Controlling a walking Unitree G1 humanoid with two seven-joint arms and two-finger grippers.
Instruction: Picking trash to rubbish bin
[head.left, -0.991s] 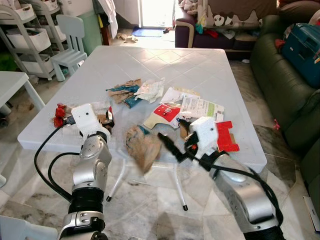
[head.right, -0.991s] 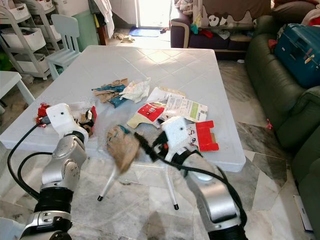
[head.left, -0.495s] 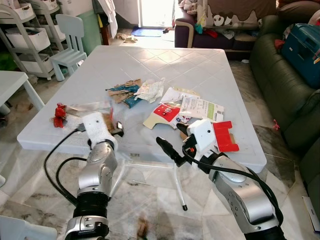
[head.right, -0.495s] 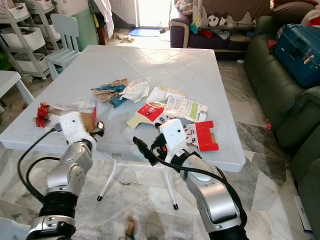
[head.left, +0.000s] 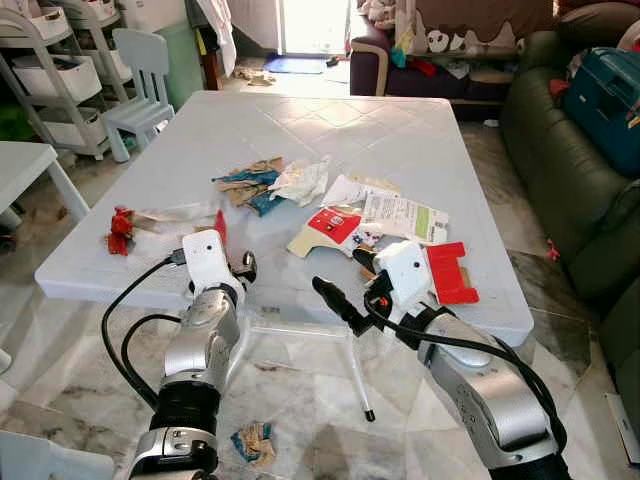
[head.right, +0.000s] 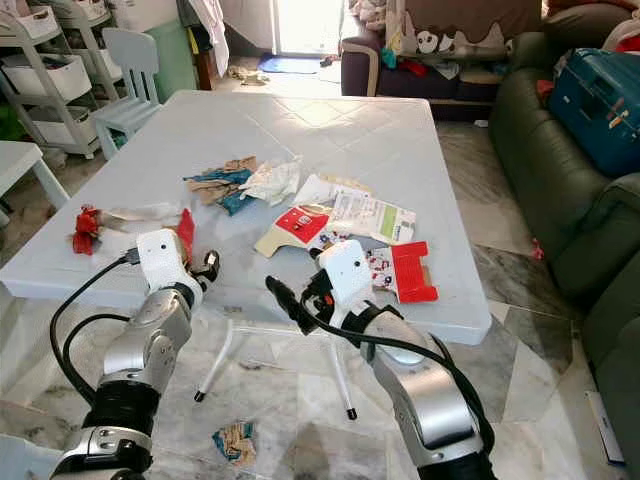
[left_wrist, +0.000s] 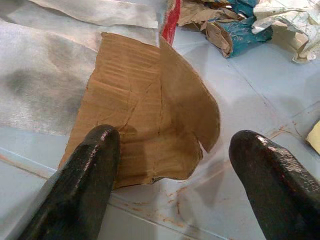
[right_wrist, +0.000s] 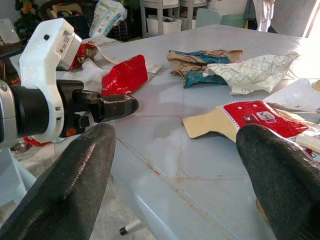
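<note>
a living room with a marble floor (head.left: 300, 400), a dark green sofa (head.left: 570, 160) at the right of the frame and a white bench (head.left: 330, 130) at centre. trash is scattered across the near half of the bench: crumpled brown and teal paper (head.left: 245, 185), a white wrapper (head.left: 300, 180), a red and white card (head.left: 330, 228), a printed leaflet (head.left: 400, 215) and a red box piece (head.left: 447, 272). a flat brown cardboard piece (left_wrist: 145, 130) lies near the front left edge. one crumpled scrap (head.left: 253, 443) lies on the floor at lower centre, under the bench front. no bin can be made out.

left tool (left_wrist: 170, 160) sits low over the front edge, jaws wide, straddling the cardboard piece; one finger (left_wrist: 90, 165) overlaps its edge. judged as lined up for a pinch, not yet closed.

right tool (head.left: 345, 295) hovers off the front edge at centre, jaws wide and holding nothing, pointed toward the left arm.
</note>
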